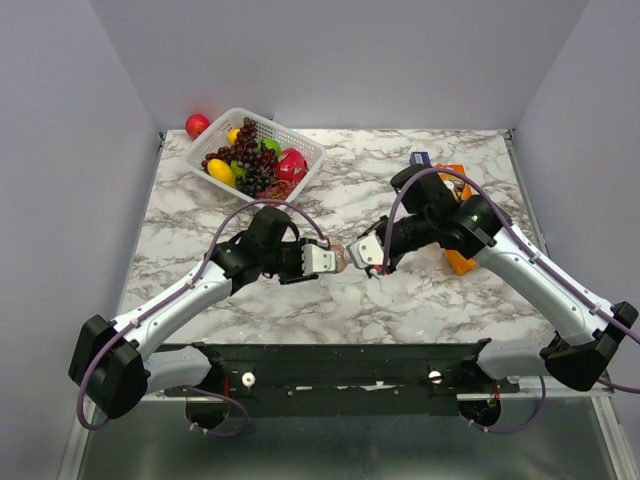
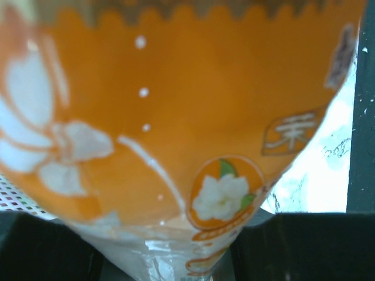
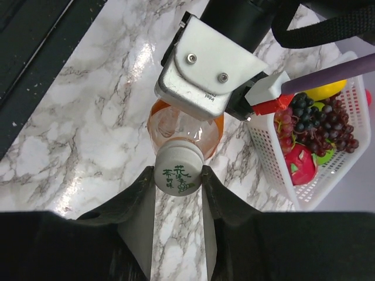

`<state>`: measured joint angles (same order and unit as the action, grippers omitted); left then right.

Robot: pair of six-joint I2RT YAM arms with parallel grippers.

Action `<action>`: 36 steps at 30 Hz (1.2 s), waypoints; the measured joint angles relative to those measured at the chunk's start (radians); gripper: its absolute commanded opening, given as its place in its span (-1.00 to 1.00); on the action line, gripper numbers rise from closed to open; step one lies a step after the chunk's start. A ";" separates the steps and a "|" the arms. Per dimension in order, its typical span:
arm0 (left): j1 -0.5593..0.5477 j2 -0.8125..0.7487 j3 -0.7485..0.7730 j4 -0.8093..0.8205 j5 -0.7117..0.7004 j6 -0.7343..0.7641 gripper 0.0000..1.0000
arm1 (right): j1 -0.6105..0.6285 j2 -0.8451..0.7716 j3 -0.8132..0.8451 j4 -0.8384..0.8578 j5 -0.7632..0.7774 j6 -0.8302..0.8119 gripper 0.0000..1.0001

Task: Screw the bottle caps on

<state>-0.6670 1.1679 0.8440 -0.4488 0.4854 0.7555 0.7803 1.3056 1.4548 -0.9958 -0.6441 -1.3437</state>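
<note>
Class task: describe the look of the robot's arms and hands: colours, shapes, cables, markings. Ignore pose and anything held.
The left arm and right arm have silver-grey links, black joints and looping purple cables. The left hand and right hand have white housings; the left one's plate shows two screws.

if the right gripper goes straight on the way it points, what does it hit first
Likely the orange bottle: its neck lies just beyond the white cap the right gripper pinches; the left gripper holds it.
</note>
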 measured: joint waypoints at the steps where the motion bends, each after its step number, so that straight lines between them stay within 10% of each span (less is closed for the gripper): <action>1: 0.000 0.000 0.000 0.005 -0.002 -0.007 -1.00 | 0.000 0.004 0.008 -0.001 0.001 0.021 -0.83; 13: -0.066 -0.078 -0.206 0.515 -0.586 -0.198 -1.00 | -0.126 0.305 0.329 0.034 0.037 0.908 -0.99; 20: -0.138 -0.052 -0.268 0.700 -0.868 0.025 -1.00 | -0.251 0.415 0.350 0.015 -0.148 1.394 -0.99; 28: -0.160 -0.081 -0.499 1.139 -0.929 0.401 -1.00 | -0.261 0.480 0.350 -0.049 -0.235 1.522 -0.99; 32: -0.166 -0.097 -0.494 1.165 -0.938 0.431 -1.00 | -0.283 0.478 0.350 -0.041 -0.272 1.530 -0.23; 36: -0.174 -0.092 -0.386 0.988 -0.953 0.317 -1.00 | -0.331 0.478 0.367 -0.025 -0.318 1.499 0.04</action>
<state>-0.8406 1.0760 0.4580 0.5396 -0.4679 1.0721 0.4496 1.7840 1.8221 -1.0206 -0.9623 0.1555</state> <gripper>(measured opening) 0.448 0.449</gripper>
